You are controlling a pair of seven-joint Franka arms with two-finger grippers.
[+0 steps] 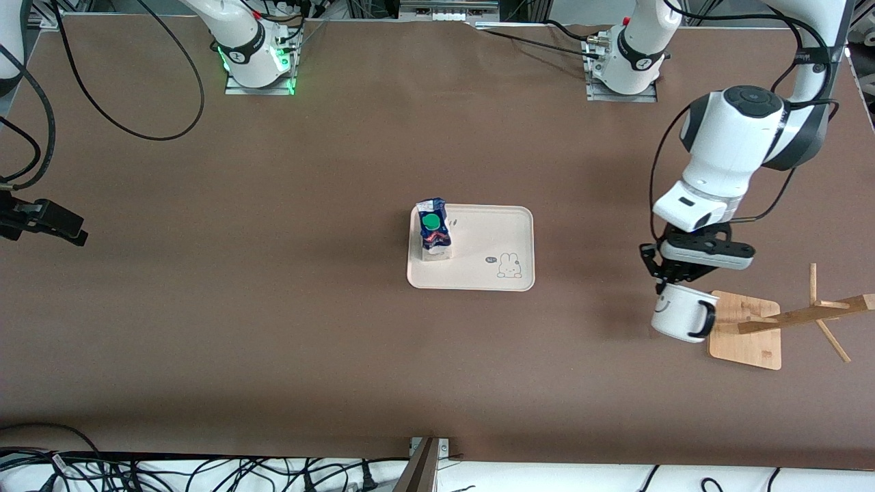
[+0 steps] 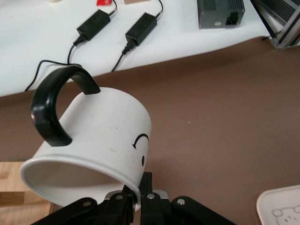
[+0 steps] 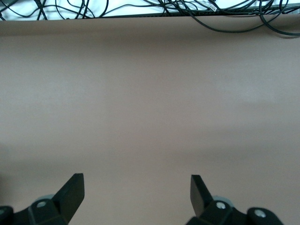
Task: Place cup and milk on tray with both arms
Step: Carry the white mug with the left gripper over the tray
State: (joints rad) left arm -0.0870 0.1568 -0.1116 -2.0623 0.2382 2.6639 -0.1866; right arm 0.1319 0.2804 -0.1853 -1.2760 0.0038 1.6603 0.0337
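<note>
The milk [image 1: 433,229] stands upright on the tray [image 1: 492,232], at the tray's end toward the right arm, green cap up. My left gripper [image 1: 662,283] is shut on the rim of the cup [image 1: 677,314] and holds it tilted in the air over the table, beside the wooden stand, toward the left arm's end. In the left wrist view the cup [image 2: 108,136] fills the middle, handle up, with the gripper [image 2: 140,187] pinching its rim; a corner of the tray [image 2: 281,206] shows. My right gripper [image 3: 136,187] is open and empty over bare table.
A wooden stand with a square base [image 1: 748,335] and slanted pegs [image 1: 806,318] sits right beside the cup. Cables and power bricks [image 2: 140,28] lie off the table's edge nearest the front camera. The right arm's hand [image 1: 68,229] waits at its end of the table.
</note>
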